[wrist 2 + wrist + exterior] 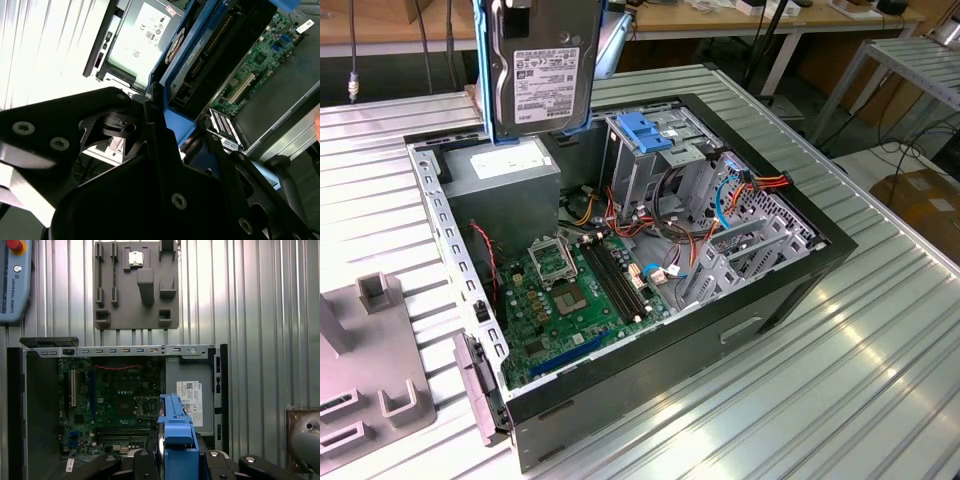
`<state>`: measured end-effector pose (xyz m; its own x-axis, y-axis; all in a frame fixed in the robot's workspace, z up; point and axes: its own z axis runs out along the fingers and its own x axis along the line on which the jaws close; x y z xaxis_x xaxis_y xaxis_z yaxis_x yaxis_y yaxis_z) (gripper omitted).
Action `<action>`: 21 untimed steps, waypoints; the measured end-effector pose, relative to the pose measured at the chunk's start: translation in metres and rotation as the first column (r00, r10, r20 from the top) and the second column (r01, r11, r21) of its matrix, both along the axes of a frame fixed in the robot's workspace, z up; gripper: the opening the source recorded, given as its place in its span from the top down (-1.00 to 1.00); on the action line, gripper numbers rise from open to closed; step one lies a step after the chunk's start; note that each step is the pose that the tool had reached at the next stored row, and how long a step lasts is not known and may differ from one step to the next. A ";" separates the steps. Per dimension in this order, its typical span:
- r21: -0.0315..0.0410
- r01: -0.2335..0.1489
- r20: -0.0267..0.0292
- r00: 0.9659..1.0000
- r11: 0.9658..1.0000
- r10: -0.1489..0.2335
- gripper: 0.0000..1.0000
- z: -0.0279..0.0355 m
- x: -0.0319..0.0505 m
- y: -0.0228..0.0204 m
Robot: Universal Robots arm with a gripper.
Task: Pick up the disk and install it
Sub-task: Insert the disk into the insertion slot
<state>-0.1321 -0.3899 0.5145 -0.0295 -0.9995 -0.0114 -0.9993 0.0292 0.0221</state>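
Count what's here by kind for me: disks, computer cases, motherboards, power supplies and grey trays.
disk: 1
case: 1
motherboard: 1
power supply: 1
tray: 1
Total: 5

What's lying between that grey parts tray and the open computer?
Only bare ribbed table, in the first wrist view. The claw holds the disk.

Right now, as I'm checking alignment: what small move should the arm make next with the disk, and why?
Probably a short shift toward the exterior view's right, not down yet. The gripper holds the disk upright above the open case, roughly over the grey box, on the exterior view's left of the blue-handled cage.
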 end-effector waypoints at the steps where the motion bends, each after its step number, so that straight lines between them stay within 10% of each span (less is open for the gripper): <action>1: 0.000 0.000 0.000 1.000 1.000 0.000 0.25 0.0000 0.0000 -0.0004; 21: 0.000 0.000 0.000 1.000 1.000 0.000 0.25 0.0000 0.0001 -0.0116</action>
<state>-0.1321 -0.4015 0.5145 -0.0294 -0.9995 -0.0113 -0.9993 0.0292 0.0222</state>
